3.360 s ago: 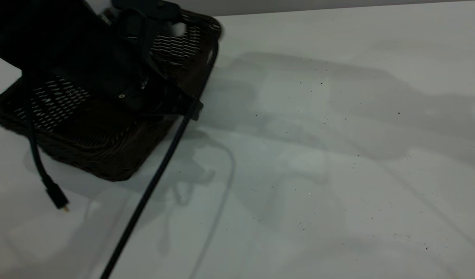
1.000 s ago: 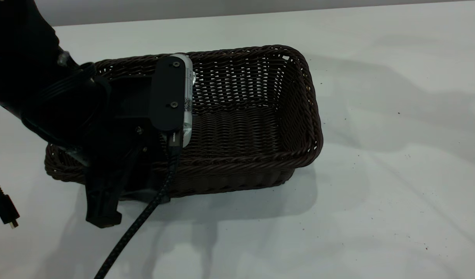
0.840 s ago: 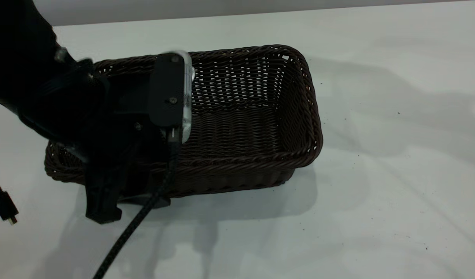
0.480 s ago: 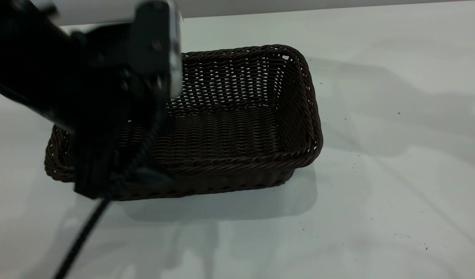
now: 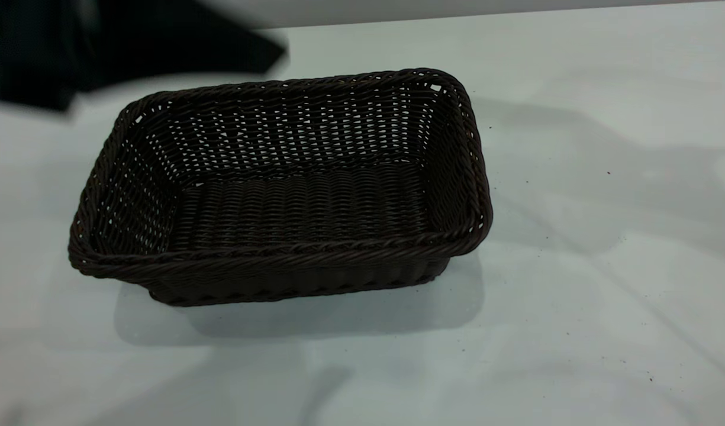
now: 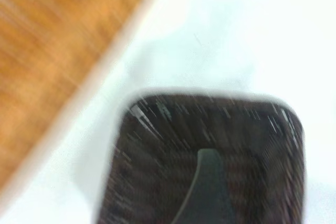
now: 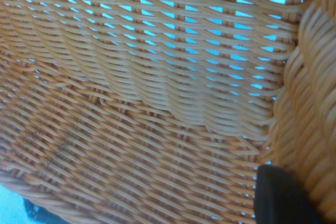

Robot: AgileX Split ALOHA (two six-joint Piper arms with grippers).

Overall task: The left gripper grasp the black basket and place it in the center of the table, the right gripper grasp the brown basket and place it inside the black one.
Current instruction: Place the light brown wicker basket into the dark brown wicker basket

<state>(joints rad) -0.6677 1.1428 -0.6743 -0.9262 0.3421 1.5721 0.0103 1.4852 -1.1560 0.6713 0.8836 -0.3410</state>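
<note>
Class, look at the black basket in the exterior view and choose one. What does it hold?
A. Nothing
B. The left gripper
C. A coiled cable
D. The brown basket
A: the black basket stands upright on the table with its woven floor bare, nothing inside it.

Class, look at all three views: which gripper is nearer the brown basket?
Right. Its wrist view is filled by the brown basket, one finger beside the braided rim. The left arm hangs above the black basket.

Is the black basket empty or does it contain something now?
Empty. The black basket stands upright on the table, its woven floor bare.
</note>
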